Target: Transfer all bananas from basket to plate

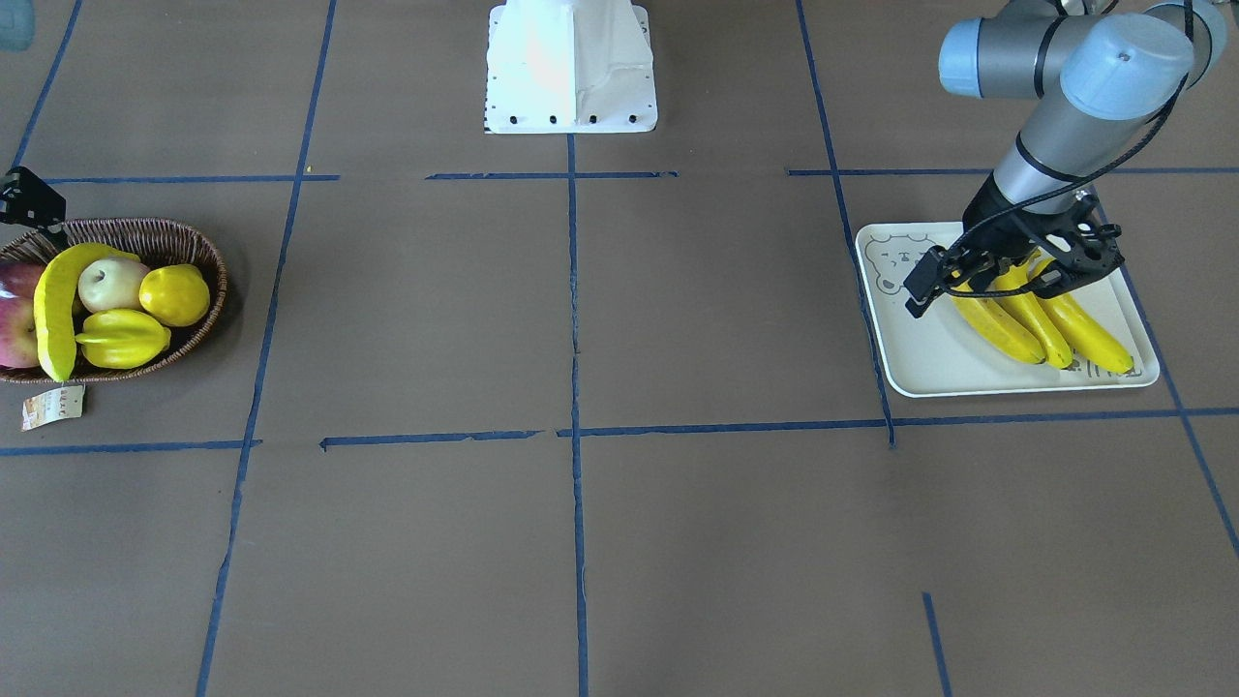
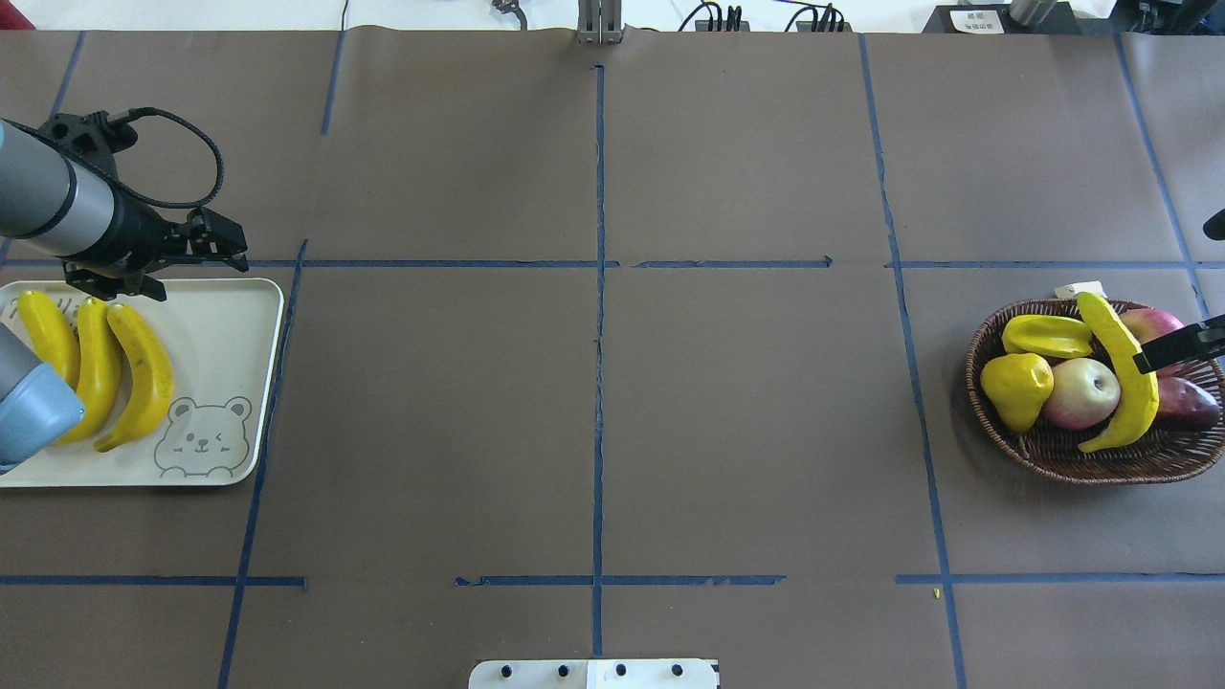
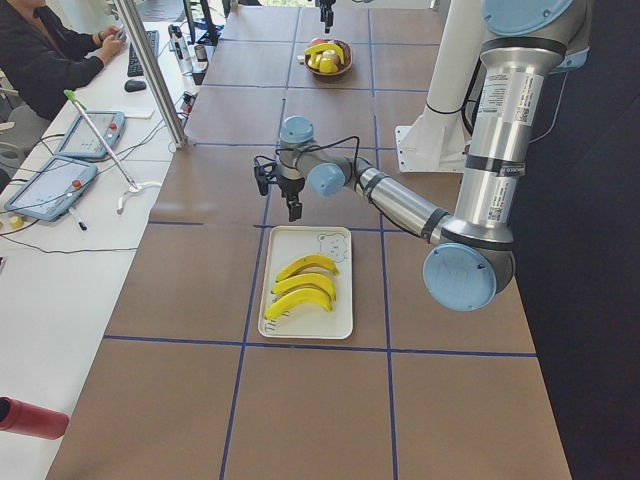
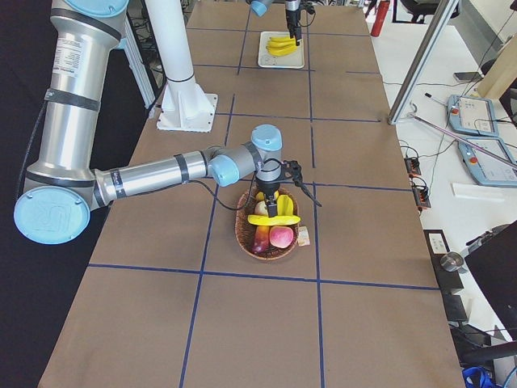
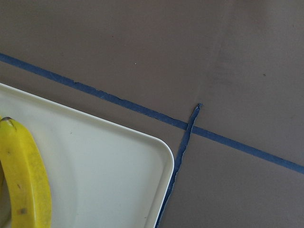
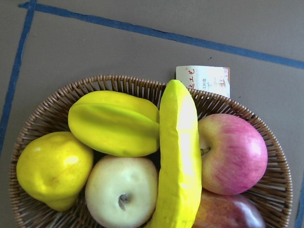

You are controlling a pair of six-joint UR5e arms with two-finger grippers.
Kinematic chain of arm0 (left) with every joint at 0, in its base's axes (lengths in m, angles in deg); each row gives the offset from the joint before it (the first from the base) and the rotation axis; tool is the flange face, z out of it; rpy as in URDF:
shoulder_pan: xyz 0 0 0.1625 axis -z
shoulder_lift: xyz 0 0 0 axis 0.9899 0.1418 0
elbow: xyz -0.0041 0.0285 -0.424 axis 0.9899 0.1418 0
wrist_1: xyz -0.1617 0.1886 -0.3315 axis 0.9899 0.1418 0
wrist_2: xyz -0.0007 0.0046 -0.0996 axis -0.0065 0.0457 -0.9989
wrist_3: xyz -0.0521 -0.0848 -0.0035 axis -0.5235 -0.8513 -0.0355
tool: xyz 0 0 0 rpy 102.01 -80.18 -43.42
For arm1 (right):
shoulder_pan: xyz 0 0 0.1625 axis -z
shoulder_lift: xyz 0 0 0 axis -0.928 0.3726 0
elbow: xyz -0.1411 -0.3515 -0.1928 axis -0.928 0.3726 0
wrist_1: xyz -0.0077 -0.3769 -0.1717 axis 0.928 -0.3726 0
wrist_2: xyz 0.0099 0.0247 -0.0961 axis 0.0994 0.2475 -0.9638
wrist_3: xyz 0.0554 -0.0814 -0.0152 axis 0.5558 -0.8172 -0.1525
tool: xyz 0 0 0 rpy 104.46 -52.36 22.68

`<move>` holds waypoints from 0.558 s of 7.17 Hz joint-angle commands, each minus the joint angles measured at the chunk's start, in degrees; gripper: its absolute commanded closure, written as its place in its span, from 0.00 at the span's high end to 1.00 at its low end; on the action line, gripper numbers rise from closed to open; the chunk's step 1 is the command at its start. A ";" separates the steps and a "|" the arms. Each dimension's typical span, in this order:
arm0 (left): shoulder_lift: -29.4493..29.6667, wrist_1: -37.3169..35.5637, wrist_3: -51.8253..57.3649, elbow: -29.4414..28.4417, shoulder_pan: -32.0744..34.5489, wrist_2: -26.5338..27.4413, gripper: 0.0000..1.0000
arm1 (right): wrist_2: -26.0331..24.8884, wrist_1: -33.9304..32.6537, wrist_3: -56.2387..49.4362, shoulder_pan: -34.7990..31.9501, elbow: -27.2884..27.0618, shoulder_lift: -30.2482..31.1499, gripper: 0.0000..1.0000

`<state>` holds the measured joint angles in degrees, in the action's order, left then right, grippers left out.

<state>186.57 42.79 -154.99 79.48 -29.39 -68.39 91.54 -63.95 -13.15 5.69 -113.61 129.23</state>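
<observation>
Three bananas point(image 2: 96, 368) on plate point(image 2: 230, 316). I must lower right claw point(image 2: 1175, 350), spread, onto last banana point(image 2: 1120, 383) in basket point(image 2: 1062, 457). Left claw point(image 2: 225, 244) spread, empty.

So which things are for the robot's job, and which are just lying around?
For the job: three bananas on the plate, last banana in the basket.
Just lying around: starfruit, pear, pale apple, red apples, paper tag.

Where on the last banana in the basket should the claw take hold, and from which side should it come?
Probably best: grip the banana at its middle, coming straight from above, the right claw closing across its narrow width. It lies on top of the other fruit, so its sides are free there; its ends sit near the basket rim.
</observation>
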 commanded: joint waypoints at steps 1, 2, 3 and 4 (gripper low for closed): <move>1.14 -0.38 0.05 -0.41 -0.08 0.03 1.00 | 4.78 16.84 12.55 -0.06 9.86 1.01 1.00; 1.49 -0.39 -0.04 -0.50 -0.08 -0.06 1.00 | 6.62 27.84 16.94 -0.14 16.55 0.84 1.00; 1.49 -0.47 0.05 -0.32 0.01 -0.06 1.00 | 8.55 32.91 19.68 -0.49 18.70 1.02 1.00; 1.41 -0.47 0.05 -0.32 0.01 -0.06 1.00 | 10.22 32.96 20.06 -1.02 18.64 1.11 1.00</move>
<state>187.98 42.36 -154.96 79.12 -29.42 -68.44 99.48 -34.62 4.87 5.21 -96.76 130.20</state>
